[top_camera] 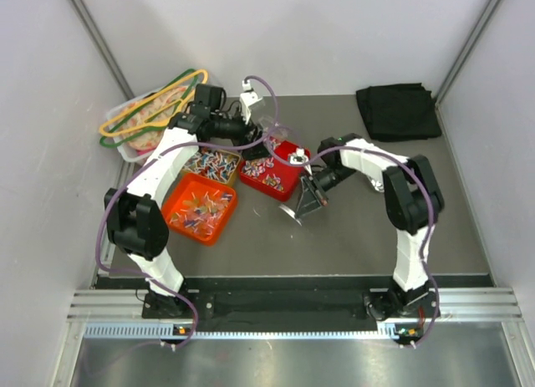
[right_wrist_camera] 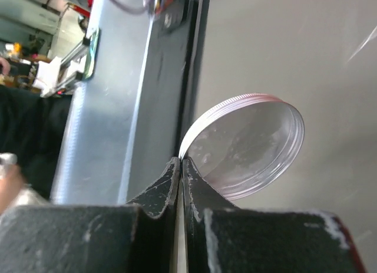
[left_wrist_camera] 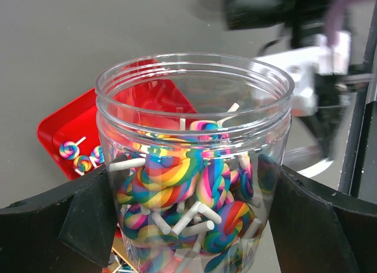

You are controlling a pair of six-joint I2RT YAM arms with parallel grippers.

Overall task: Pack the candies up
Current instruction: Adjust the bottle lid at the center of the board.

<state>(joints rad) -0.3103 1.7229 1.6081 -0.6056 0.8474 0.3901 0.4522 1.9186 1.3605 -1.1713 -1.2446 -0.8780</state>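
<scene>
My left gripper point(left_wrist_camera: 194, 217) is shut on a clear open-topped jar point(left_wrist_camera: 194, 108) and holds it upright, with one black finger point(left_wrist_camera: 88, 220) on each side. The jar is filled with candies point(left_wrist_camera: 171, 178): rainbow swirl lollipops on white sticks. In the top view the jar point(top_camera: 264, 116) hangs over the far end of the trays. More candies point(top_camera: 199, 205) lie in the orange tray point(top_camera: 177, 226) and the red tray point(top_camera: 288, 189). My right gripper point(right_wrist_camera: 181, 162) is shut on the rim of a silver lid point(right_wrist_camera: 247, 146), which it holds low over the table point(top_camera: 291, 211).
A third tray of candies point(top_camera: 213, 163) lies between the orange and red ones. A clear bin with coloured hangers point(top_camera: 146, 115) stands at the back left. A black cloth point(top_camera: 399, 111) lies at the back right. White walls close in both sides.
</scene>
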